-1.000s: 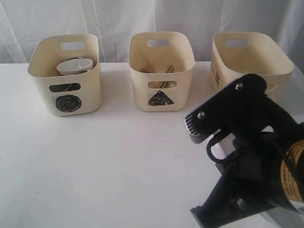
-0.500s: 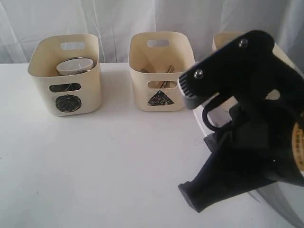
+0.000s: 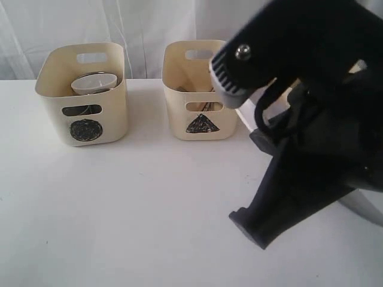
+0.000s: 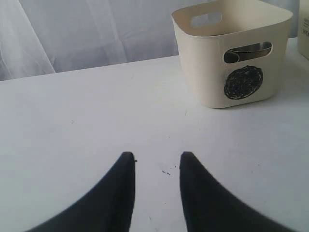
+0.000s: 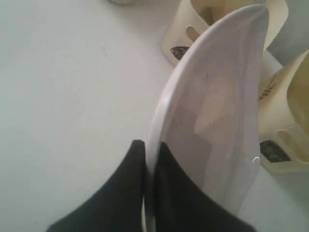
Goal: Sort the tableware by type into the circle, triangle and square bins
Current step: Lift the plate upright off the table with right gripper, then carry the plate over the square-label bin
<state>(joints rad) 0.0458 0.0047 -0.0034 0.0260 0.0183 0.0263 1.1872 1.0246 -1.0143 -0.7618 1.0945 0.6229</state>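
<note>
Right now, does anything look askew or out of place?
Only the white plate, pinched by its rim in the right gripper and tilted on edge. The circle bin and triangle bin stand upright.

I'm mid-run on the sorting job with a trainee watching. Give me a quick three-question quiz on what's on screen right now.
1. True or false: the left tool is holding a spoon.
2. What is the right tool shut on? A) a steel mug B) the white plate C) chopsticks
3. Fill in: in the exterior view, a bowl sits in the bin marked with a black ____.

Key: 1 false, its jaws stand open over bare table; 2 B; 3 circle.
</note>
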